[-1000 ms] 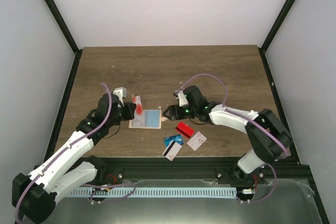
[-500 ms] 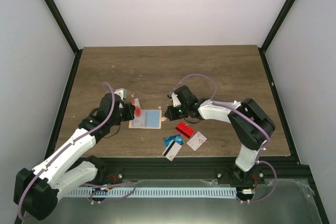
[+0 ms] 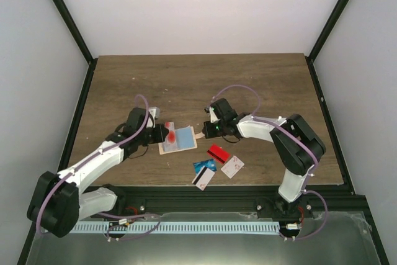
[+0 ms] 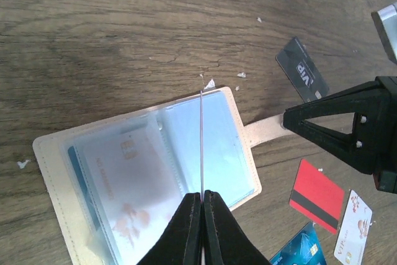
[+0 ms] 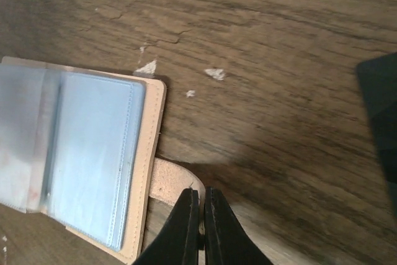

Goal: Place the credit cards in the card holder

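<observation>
Basically mid-insertion: left jaws held one credit card [image 4: 201,141] edge-on over the open card holder [image 3: 178,139], which lay on the tabletop [image 3: 248,85]; right jaws were pinched shut on its tab [image 5: 170,184]. Next move probably needed the card's edge lined up with a clear sleeve [image 4: 220,147] mouth.

The table [image 4: 124,29] is dark wood with a matt, grainy surface and some small pale flecks on it. The card holder [image 4: 46,159] looks like beige leather, matt and smooth; its inner sleeves [image 4: 217,147] are clear glossy plastic. The credit cards [image 4: 316,193] are smooth, shiny plastic.
</observation>
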### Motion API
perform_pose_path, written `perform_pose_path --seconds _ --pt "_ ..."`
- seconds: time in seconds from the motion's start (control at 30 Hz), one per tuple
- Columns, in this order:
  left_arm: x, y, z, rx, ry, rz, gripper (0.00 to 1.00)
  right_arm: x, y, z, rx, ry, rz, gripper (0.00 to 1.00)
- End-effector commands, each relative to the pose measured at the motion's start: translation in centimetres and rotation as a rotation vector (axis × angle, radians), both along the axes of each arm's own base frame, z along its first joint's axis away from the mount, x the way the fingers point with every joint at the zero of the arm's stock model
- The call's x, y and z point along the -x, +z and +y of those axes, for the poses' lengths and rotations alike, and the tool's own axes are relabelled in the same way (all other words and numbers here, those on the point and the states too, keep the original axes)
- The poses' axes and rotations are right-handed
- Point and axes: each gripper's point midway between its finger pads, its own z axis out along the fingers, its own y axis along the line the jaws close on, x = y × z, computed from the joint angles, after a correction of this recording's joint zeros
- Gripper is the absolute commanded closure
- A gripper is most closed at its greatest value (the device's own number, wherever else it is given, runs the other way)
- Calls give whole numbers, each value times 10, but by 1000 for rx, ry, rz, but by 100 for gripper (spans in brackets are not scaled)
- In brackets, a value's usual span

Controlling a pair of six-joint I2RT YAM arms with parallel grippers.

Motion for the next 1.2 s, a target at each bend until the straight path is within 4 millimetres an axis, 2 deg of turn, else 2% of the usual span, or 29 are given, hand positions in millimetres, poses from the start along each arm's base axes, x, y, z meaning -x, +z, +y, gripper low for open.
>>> perform_pose_path --seconds 0.0,0.07,0.17,0.23,0.33,0.53,0.63,0.7,0.77,0.93,1.03,1.17 --pt "-4 -4 -9 44 -40 -2 96 -9 5 -9 28 -15 -36 99" --pt "-5 -9 -10 52 -43 10 96 -8 3 -9 29 -12 -27 99" --pt "-4 -15 -14 79 -55 36 96 -7 6 -8 22 -6 -24 88" --pt "-4 -18 -16 88 -55 54 96 -8 12 -7 12 -7 -33 80" --pt "-3 -24 -14 85 -44 83 96 -10 28 -4 -11 -2 -60 74" --pt "2 -30 -9 76 -18 127 96 -13 67 4 -76 11 -114 68" --pt "5 -31 -8 82 -12 144 96 -5 89 22 -160 76 -144 68" --pt "6 -33 -7 85 -4 160 96 2 95 35 -216 128 -139 70" --pt "7 -36 -5 86 5 175 96 7 92 48 -257 175 -108 75" --pt "8 -41 -8 113 -10 212 96 8 61 66 -275 227 -12 92" --pt "9 -42 -12 142 -33 228 96 7 42 70 -260 232 33 99" --pt "11 -44 -14 151 -44 247 96 8 16 65 -209 213 72 99"
